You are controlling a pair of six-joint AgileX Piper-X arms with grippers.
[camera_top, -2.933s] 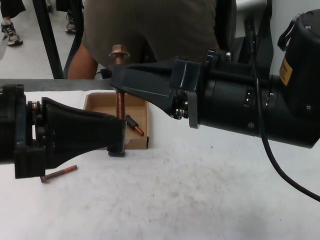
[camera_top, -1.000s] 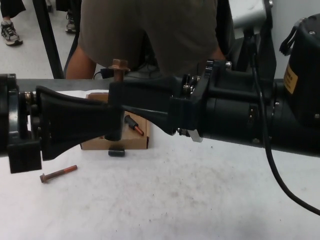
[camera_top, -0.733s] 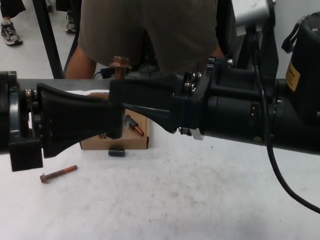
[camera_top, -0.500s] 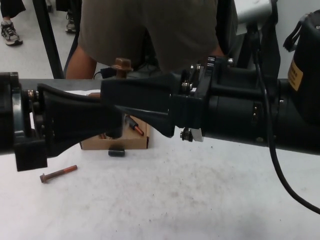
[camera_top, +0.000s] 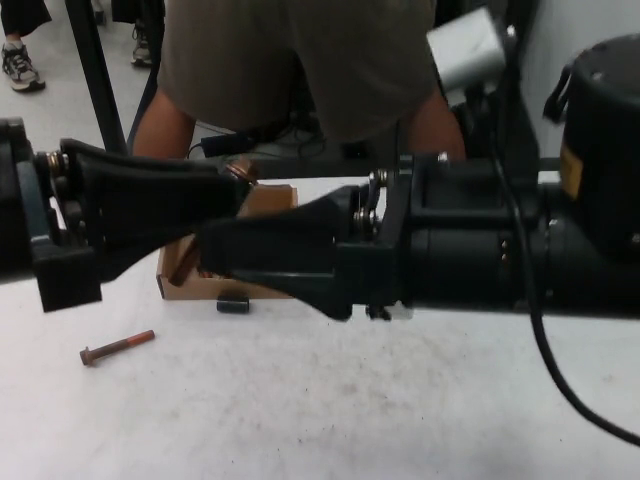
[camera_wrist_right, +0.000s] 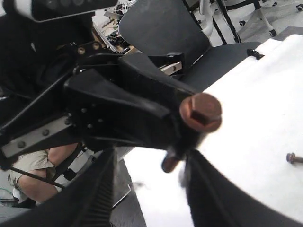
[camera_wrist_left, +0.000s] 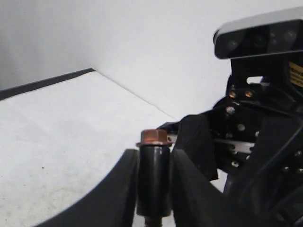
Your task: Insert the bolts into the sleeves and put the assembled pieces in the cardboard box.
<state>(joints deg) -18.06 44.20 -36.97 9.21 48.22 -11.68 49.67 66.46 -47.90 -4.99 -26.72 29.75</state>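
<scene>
We see the white bench (camera_top: 400,410) running beneath both arms. On it stands the cardboard box (camera_top: 180,288), below and beyond the tips of the two claws, which hide most of it in the high view.

The left claw (camera_wrist_left: 154,163) comes in from the left side of the high view. Its two fingers (camera_wrist_left: 118,189) are pinched on a black sleeve (camera_wrist_left: 153,184), one on each side, holding it clear of the bench. We cannot tell whether it hangs directly over the box.

The right claw (camera_wrist_right: 150,161) comes in from the opposite side, its tip just below the left claw and in front of the box. Its fingers (camera_wrist_right: 102,194) stand spread and grip nothing, and the left claw's load sits just ahead of the gap between them.

A copper bolt (camera_wrist_left: 154,137) runs through the held sleeve. Its flanged hex head rests on one end of the sleeve, and a short bit of shank pokes out of the other.

A spare sleeve (camera_top: 233,302) lies on the bench just in front of the box's near wall, below the right claw's tip. A loose bolt (camera_top: 117,346) lies flat on the bench below the left claw's wrist, well apart from the box.
</scene>
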